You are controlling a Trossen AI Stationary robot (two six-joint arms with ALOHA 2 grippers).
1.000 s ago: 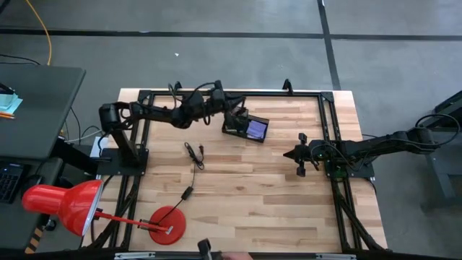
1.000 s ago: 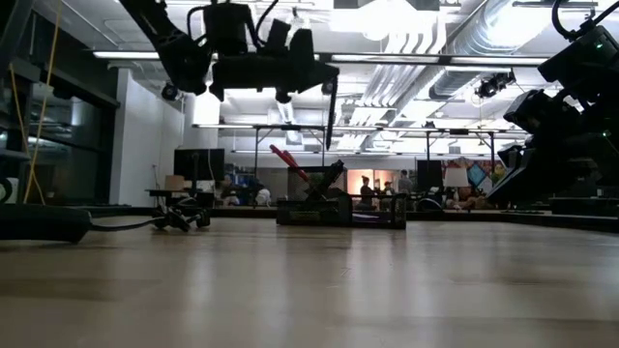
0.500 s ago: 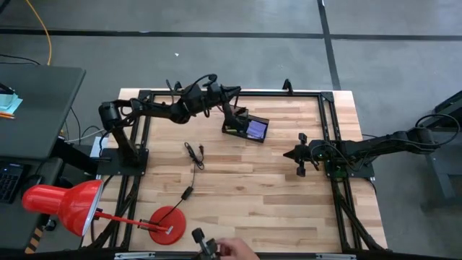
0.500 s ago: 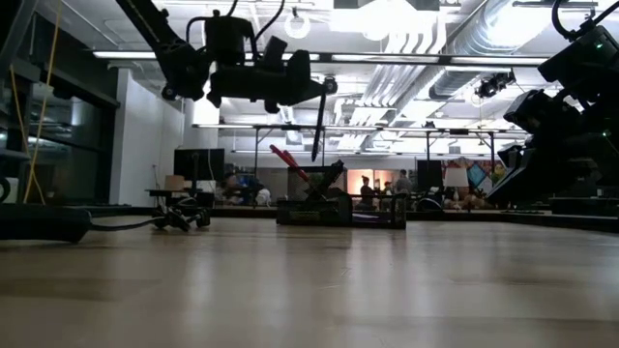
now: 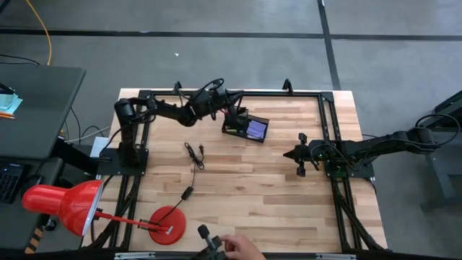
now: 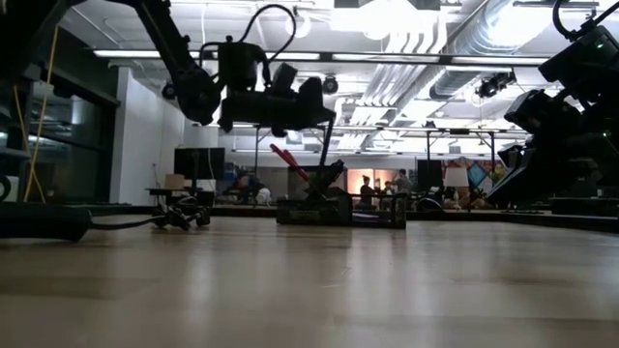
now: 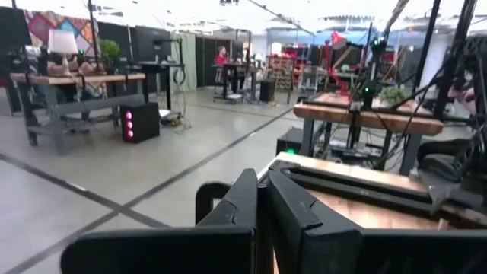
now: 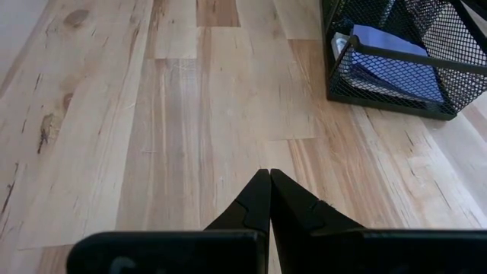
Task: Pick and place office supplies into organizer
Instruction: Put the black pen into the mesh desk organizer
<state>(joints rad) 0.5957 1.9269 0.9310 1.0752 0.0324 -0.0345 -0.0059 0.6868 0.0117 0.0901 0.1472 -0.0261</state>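
The black mesh organizer [image 5: 246,128] stands at the table's far middle, with a purple sticky-note pad [image 5: 257,130] in its lower tray. Red-handled scissors [image 6: 288,161] stick up out of it. My left gripper [image 6: 331,108] hangs level above the organizer, shut on a slim black pen [image 6: 327,150]. The pen's lower end reaches down among the things that stick out of the organizer's top. My right gripper [image 5: 297,154] waits shut, low over the table's right side, with nothing in it. My left gripper pinches the pen's upper end [image 6: 333,118] between its two fingers, which point level and lie across the pen. The pen hangs nearly upright below the fingers. Whether its lower end [image 6: 323,184] touches the organizer or its contents cannot be told.
A thin black cable [image 5: 193,155] lies on the wood left of centre. A red desk lamp [image 5: 61,204] with its round base [image 5: 167,224] stands at the near left. A person's hand [image 5: 231,248] shows at the near edge. Bare wood lies between organizer and right gripper.
My left gripper has come down toward the organizer with the pen, staying shut on it. The pen has stayed nearly upright, and its lower end has sunk from clear above the organizer to the level of the scissors' handles. A person's hand has come in at the near edge.
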